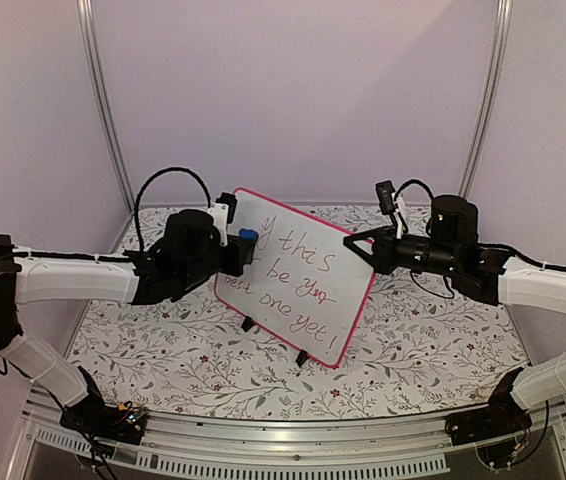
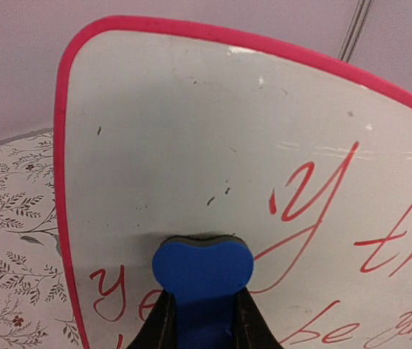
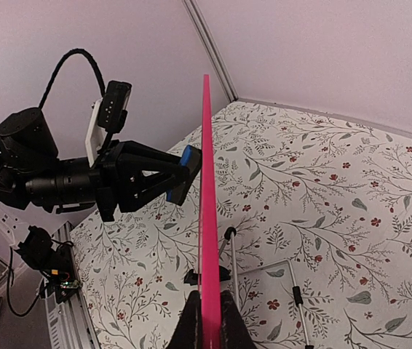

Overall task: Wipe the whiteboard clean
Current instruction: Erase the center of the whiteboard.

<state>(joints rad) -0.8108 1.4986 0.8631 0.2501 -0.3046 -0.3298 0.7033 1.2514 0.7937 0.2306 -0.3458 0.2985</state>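
Black feet [image 1: 302, 357] prop the whiteboard [image 1: 308, 305] standing near the middle of the flower-printed worktop [image 1: 413, 350], red handwriting [image 1: 303, 268] across its face. Higher up, the left claw [image 1: 242, 247] is clamped on a blue eraser [image 1: 248, 237], which presses against the board's upper-left part, bare white there. The right claw [image 1: 364, 243] is closed on the board's pink-red right edge.

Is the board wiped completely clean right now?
No, red handwriting covers the right and lower parts of the whiteboard, beside the blue eraser.
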